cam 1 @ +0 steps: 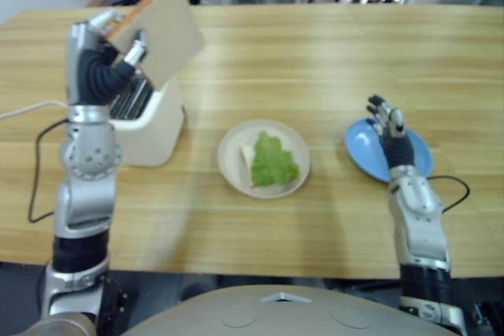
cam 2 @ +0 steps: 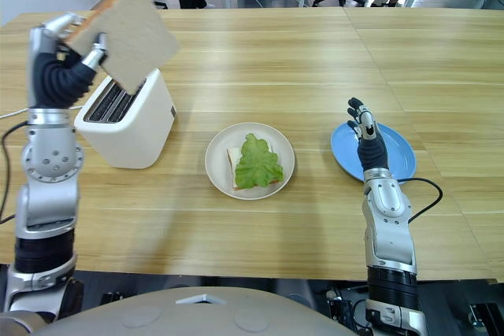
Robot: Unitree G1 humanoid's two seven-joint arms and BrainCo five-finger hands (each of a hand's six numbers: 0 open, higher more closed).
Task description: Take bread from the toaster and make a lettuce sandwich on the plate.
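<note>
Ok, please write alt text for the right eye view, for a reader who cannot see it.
The left hand holds a bread slice above a white toaster. A white plate mid-table carries another slice topped with lettuce; the open right hand is by a blue plate.

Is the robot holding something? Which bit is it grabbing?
Its left hand grips a slice of bread by its lower left edge, above the toaster. Its right hand holds nothing.
</note>
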